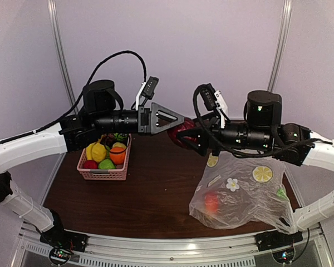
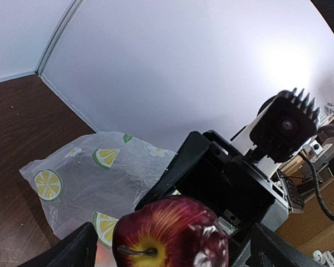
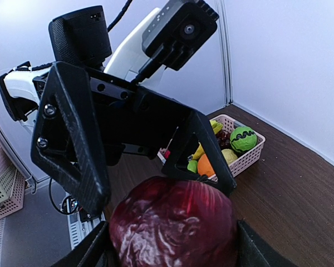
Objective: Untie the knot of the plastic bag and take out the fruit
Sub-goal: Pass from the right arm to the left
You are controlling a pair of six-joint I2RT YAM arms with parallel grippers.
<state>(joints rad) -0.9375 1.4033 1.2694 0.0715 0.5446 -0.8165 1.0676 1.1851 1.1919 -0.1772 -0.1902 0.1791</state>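
One dark red fruit (image 3: 172,222) hangs in the air above the far middle of the tabletop (image 1: 150,192), clamped between the fingers of the right gripper (image 1: 185,136), which close on its two sides. The left gripper (image 1: 172,119) faces it from the other side with its jaws spread wide; its fingers (image 3: 72,144) stand on either side of the fruit, with a gap showing on each side in the left wrist view. Below the right arm, the plastic bag (image 1: 239,194) lies crumpled on the near right of the tabletop, printed with lemon slices and a small flower, and a reddish-orange piece (image 1: 211,201) shows through its film. Whether its knot is tied cannot be told. A pink basket (image 1: 103,173) stands on the left side, well apart from the bag, holding yellow, orange, red and green fruit.
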